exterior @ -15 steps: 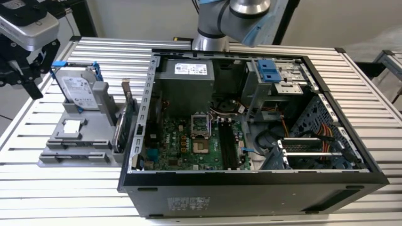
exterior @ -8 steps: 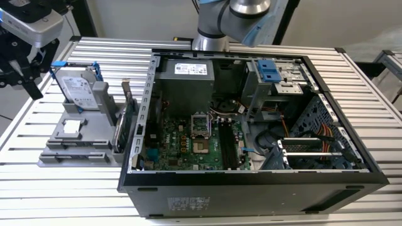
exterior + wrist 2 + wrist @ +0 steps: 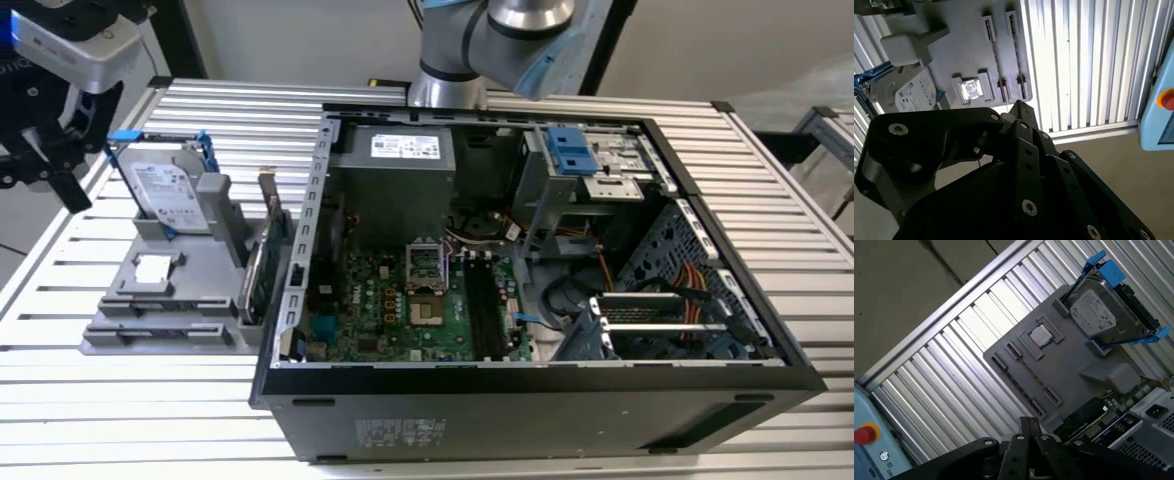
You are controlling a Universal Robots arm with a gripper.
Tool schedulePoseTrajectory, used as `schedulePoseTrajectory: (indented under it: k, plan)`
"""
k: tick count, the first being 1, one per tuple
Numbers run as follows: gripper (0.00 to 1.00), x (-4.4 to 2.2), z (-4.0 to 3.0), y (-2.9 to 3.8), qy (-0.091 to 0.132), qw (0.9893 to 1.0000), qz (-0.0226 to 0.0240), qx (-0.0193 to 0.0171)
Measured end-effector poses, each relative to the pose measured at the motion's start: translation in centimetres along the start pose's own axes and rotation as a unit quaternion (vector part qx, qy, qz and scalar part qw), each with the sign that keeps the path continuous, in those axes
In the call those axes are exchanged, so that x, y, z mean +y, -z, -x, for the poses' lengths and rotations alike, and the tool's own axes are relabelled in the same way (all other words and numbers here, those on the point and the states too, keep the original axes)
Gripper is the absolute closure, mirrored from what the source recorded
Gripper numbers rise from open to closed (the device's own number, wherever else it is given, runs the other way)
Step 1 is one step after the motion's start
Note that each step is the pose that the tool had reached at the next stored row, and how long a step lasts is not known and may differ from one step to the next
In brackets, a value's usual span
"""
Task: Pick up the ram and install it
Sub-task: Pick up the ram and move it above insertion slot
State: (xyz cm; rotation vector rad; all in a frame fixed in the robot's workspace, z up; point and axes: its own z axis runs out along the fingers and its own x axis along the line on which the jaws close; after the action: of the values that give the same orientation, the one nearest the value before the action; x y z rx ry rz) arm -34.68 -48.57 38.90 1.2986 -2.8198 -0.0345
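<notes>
One big table (image 3: 160, 420) of shiny metal slats holds everything. On it sits a black computer case (image 3: 534, 425) with its side open, so I can look down at the green board (image 3: 400, 320) inside. The grey robot arm (image 3: 514, 25) rises behind the case.

Just beside the case, on the exterior view's left, lies a flat grey holder (image 3: 147, 345). A grey hard drive (image 3: 171, 195) in a blue frame leans in a stand at the far end of the holder. A green card (image 3: 274, 262) stands on its edge between the holder and the case wall.

In both wrist views the black gripper (image 3: 1028, 422) looks clenched, its tips pressed together with nothing between them. In the exterior view it hangs at the exterior view's left, above the table's edge. It is near the hard drive and well apart from the case.

The ram (image 3: 479, 308) seems to be the thin sticks standing in the two long slots at the near end of the holder. I cannot be sure of that. A little shiny square chip (image 3: 154, 266) rests in a pocket in the middle of the holder.
</notes>
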Motion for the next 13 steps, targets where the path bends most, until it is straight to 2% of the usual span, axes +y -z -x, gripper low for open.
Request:
schedulePoseTrajectory:
  k: [3,7,10,13]
  plan:
    - [1.0,0.0,0.0,0.0,0.021,0.9998,-0.0006,0.0009]
    - [1.0,0.0,0.0,0.0,0.047,0.9989,-0.0015,0.0022]
    - [1.0,0.0,0.0,0.0,0.067,0.9977,-0.0021,0.003]
    - [1.0,0.0,0.0,0.0,0.088,0.9961,-0.0027,0.0039]
